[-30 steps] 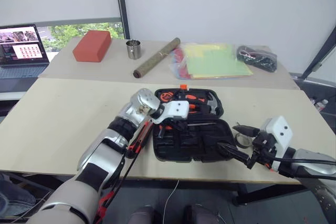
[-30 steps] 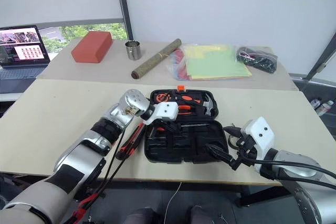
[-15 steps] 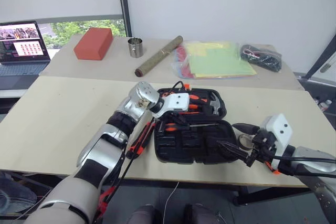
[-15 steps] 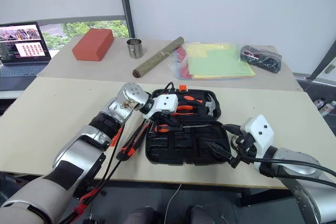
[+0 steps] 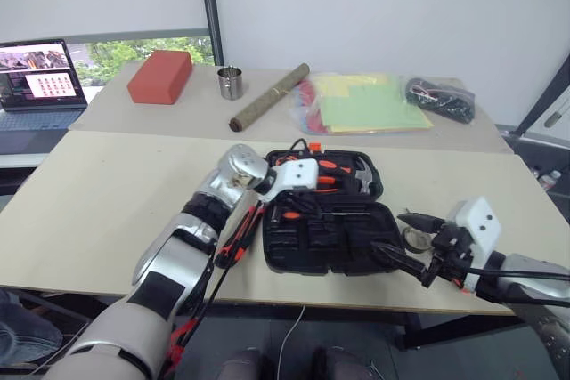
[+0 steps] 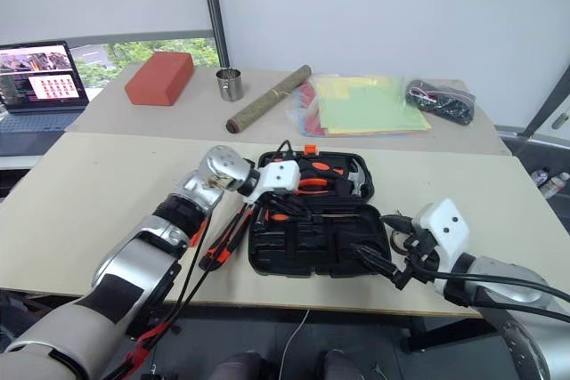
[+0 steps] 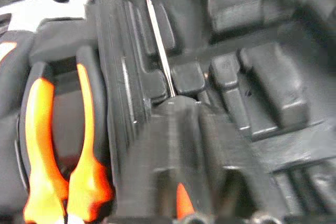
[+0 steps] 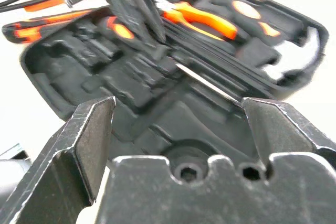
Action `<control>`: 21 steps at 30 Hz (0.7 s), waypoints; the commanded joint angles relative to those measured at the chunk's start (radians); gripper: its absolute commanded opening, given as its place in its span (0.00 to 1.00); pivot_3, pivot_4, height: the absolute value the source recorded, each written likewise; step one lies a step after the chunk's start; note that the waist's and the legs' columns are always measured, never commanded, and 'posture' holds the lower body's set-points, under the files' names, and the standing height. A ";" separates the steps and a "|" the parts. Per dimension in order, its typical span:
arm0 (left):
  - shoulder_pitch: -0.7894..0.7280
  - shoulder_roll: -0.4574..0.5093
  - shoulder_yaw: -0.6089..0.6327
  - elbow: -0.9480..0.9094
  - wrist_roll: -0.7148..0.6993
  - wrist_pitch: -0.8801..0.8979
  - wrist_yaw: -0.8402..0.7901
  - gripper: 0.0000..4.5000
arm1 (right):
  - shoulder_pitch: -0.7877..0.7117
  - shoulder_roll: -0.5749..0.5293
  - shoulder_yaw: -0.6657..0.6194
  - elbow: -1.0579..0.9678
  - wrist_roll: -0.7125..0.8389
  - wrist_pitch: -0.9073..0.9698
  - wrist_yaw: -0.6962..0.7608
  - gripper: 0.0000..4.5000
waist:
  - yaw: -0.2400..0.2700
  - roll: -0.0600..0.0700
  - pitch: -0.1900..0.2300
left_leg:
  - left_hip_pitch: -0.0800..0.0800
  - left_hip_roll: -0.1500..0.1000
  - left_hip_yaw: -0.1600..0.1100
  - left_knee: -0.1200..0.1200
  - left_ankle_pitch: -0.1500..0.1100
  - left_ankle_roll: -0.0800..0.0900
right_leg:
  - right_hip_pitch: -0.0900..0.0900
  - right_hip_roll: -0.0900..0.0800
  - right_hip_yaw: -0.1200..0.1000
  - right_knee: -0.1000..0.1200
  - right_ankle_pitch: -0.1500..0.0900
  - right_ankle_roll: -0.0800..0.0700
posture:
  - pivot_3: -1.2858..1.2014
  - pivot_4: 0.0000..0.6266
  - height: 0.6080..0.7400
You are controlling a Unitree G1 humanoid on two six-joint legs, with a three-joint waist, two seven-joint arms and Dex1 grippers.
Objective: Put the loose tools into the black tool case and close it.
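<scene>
The black tool case (image 5: 334, 220) lies open and flat on the wooden table (image 5: 98, 193), near the table's front edge. Its far half holds pliers with orange handles (image 5: 329, 169) and a hammer head (image 5: 362, 175); a small orange latch (image 5: 311, 146) sits on the far rim. In the near half, a screwdriver with an orange-and-black handle (image 5: 313, 214) lies across the moulded slots. Two more loose tools (image 5: 239, 236), orange and black, lie just beside the case's left side.
</scene>
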 commanded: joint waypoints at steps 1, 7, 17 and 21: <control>0.041 0.105 0.116 -0.222 -0.149 0.146 -0.070 0.58 | 0.097 0.033 -0.159 -0.076 0.051 0.044 -0.039 1.00 | -0.001 0.000 0.000 | 0.000 0.000 -0.001 0.000 0.000 0.000 | 0.000 0.001 -0.001 0.000 0.000 -0.001 | 0.52 0.24 0.97; 0.140 0.263 0.165 -0.502 -0.313 0.400 -0.177 0.99 | 0.248 0.105 -0.226 -0.055 0.005 0.037 -0.085 1.00 | -0.002 0.002 0.000 | 0.004 0.000 -0.001 -0.003 0.000 -0.002 | 0.007 0.004 -0.003 -0.004 -0.003 0.001 | 0.52 0.24 0.97; 0.227 0.387 0.164 -0.739 -0.463 0.602 -0.157 0.99 | 0.208 0.154 -0.069 0.192 -0.142 -0.046 -0.106 1.00 | -0.012 0.009 0.001 | 0.019 0.000 0.000 -0.004 -0.004 -0.011 | 0.018 0.001 0.004 -0.001 -0.009 0.010 | 0.52 0.24 0.97; 0.248 0.404 0.149 -0.766 -0.446 0.578 -0.143 1.00 | 0.157 0.156 -0.027 0.305 -0.187 -0.091 -0.098 0.83 | -0.020 0.010 0.001 | 0.019 0.000 0.000 -0.004 -0.003 -0.010 | 0.017 0.002 0.004 0.001 -0.006 0.001 | 0.52 0.24 0.97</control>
